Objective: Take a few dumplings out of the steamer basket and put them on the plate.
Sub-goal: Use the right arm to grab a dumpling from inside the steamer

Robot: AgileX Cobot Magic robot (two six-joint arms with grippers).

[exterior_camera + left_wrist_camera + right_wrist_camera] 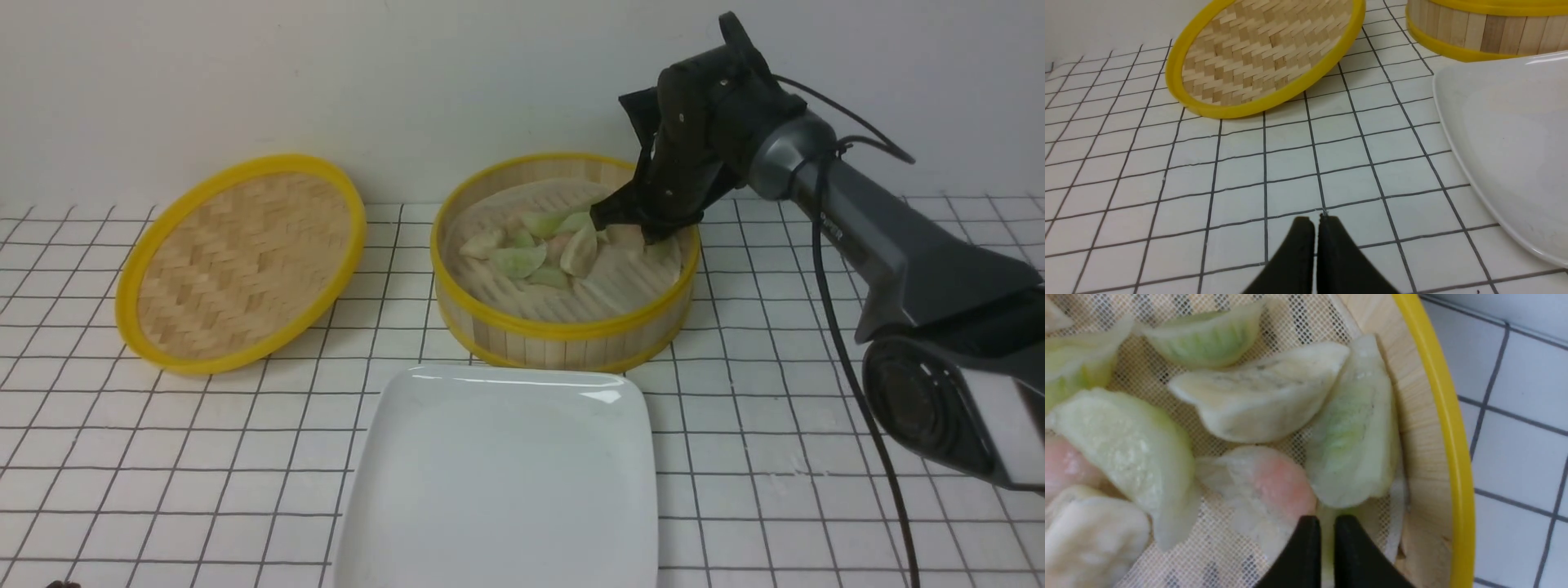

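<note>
Nearest the robot, the left gripper [1316,220] hangs low over the tiled table [1241,163], left of the plate. Its two black fingers are pressed together with only a hairline slit between them, and they hold nothing.

Next comes the plate [498,490], white and glossy, lying flat at the front middle of the table (no food on it yet). Its far edge sits just beside the steamer basket's near wall.

The steamer basket [563,339] stands upright right behind the plate. The dumplings [518,260] lie in a loose heap on its floor, on a pale mesh liner [1220,547], mostly toward the middle and the right side.

The right arm reaches in over the basket's far right rim, and the right gripper [1327,522] is down among the dumplings. Its fingers are drawn close, with just a thin gap. The tips sit at the seam between a pink dumpling [1274,486] and a green dumpling [1351,437] that lies against the basket wall. Whether any skin is caught between them I cannot tell. A cream dumpling [1261,404] lies just beyond those two.

Off to the left and well apart from the basket, the lid [245,261] is tilted, woven inside facing the robot. Behind everything is a plain pale wall [245,82].
</note>
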